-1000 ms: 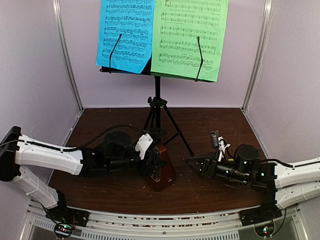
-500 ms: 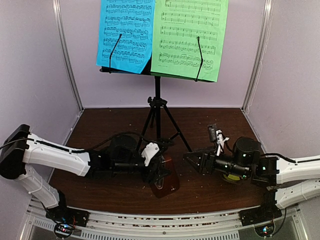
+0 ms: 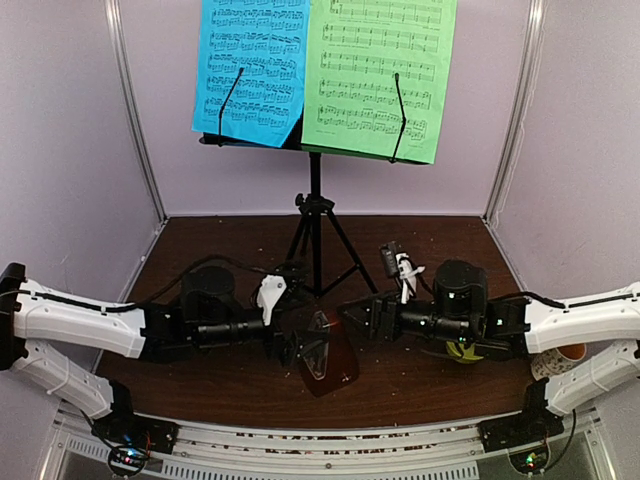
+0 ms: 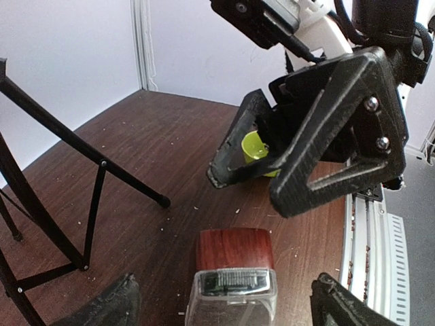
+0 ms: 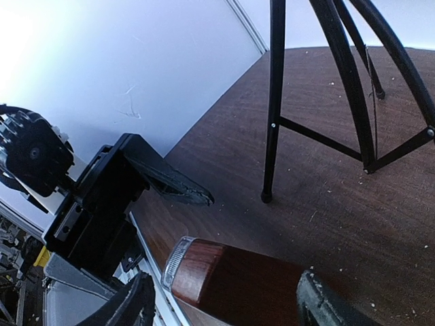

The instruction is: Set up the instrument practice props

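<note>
Black left hand and right hand flank the metronome, apparently spread.

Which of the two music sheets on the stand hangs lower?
The green sheet, to the right of the blue sheet in the overhead view; its bottom edge sits lower than the blue one's.

We see pale lilac walls at left, back and right, with metal strips running up both rear corners. A dark wood table, flecked with crumbs, fills the lower middle; a grey rail edges the bottom. Light falls evenly.
</note>
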